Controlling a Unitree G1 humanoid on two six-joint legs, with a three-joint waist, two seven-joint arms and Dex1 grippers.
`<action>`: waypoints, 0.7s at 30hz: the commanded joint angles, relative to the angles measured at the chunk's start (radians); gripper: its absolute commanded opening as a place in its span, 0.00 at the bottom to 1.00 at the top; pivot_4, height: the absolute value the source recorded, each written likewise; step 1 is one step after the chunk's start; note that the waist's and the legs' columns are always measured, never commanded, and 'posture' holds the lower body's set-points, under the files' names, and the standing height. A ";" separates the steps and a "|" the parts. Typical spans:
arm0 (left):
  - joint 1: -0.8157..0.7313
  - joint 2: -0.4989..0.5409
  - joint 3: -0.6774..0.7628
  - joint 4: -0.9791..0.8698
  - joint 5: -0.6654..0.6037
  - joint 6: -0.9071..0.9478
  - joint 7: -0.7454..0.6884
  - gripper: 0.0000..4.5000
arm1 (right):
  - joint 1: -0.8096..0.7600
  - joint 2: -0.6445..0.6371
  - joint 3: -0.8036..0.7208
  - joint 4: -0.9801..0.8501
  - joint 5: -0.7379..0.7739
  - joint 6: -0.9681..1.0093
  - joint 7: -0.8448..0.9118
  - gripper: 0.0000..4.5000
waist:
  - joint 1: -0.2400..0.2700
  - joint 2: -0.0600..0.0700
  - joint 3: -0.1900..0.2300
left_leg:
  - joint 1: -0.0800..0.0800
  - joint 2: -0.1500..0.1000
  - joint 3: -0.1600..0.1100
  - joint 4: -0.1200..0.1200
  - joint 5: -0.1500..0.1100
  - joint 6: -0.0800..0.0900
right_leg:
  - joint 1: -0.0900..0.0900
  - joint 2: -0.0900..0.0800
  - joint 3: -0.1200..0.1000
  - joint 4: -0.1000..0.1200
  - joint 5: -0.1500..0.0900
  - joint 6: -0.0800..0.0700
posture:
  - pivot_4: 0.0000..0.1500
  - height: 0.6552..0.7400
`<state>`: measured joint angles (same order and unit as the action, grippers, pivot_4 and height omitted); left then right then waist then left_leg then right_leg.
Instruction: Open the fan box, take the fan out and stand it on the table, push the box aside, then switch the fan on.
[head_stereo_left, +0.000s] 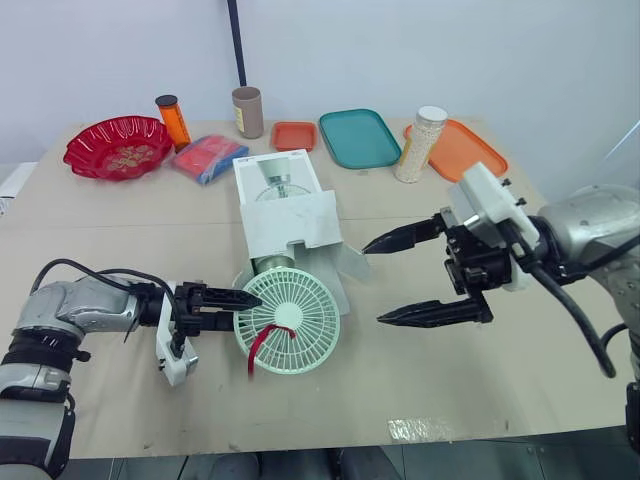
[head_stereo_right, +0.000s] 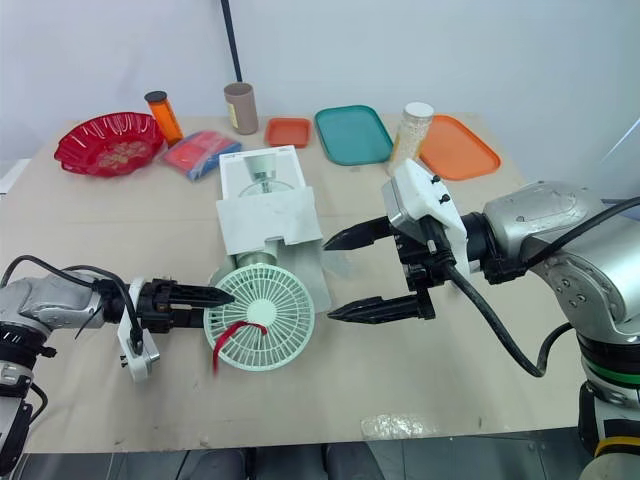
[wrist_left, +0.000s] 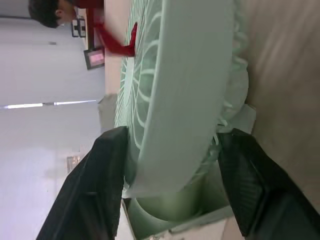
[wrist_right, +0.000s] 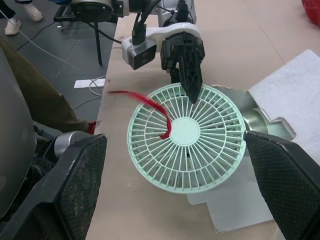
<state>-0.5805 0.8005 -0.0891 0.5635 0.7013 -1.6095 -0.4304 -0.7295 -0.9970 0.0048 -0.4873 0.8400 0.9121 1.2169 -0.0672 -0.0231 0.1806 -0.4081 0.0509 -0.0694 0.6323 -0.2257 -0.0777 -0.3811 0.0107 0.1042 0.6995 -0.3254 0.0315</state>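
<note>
my left gripper (head_stereo_left: 245, 305) pinches fan (head_stereo_left: 290, 322) by its left rim, lower centre of frame. fan's base sits in box (head_stereo_left: 290, 215) mouth, axis running up-frame. right gripper (head_stereo_left: 372, 282) spread wide, just right of fan, clear.

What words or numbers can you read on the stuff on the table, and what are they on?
No text here can be read.
fan box: a fan picture on its top, no legible words.
brown tube: pale label, too small to read.
orange bottle: any print too small to read.
red and blue packet: print blurred.
fan: no lettering visible.
</note>
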 joint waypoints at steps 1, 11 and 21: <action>-0.005 0.015 -0.004 -0.011 0.069 -0.005 0.064 0.64 | 0.000 -0.012 -0.016 -0.026 0.006 -0.012 0.000 1.00 | 0.002 0.000 0.000 | 0.000 0.000 0.000 0.000 0.000 0.000 | 0.000 0.000 0.000 0.000 0.000 0.000 | 1.00 1.00; -0.034 0.008 0.005 -0.027 0.127 0.012 0.170 0.56 | 0.012 -0.012 -0.019 -0.034 0.005 -0.014 -0.009 1.00 | 0.014 0.000 0.000 | 0.000 0.000 0.000 0.001 0.000 0.000 | 0.000 0.000 0.000 0.000 0.000 0.000 | 1.00 1.00; -0.013 0.022 -0.009 -0.047 0.089 0.051 0.218 0.42 | 0.014 -0.013 -0.024 -0.034 0.011 0.003 -0.030 1.00 | 0.018 0.000 0.000 | 0.000 0.000 0.000 0.001 0.000 0.000 | 0.000 0.000 -0.001 0.000 0.000 0.000 | 1.00 1.00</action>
<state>-0.5967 0.8020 -0.1031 0.5392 0.8290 -1.5628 -0.2413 -0.7082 -0.9974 0.0047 -0.5080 0.8394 0.9127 1.1940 -0.0490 -0.0231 0.1805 -0.4082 0.0508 -0.0693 0.6332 -0.2257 -0.0777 -0.3810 0.0102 0.1034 0.6999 -0.3253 0.0314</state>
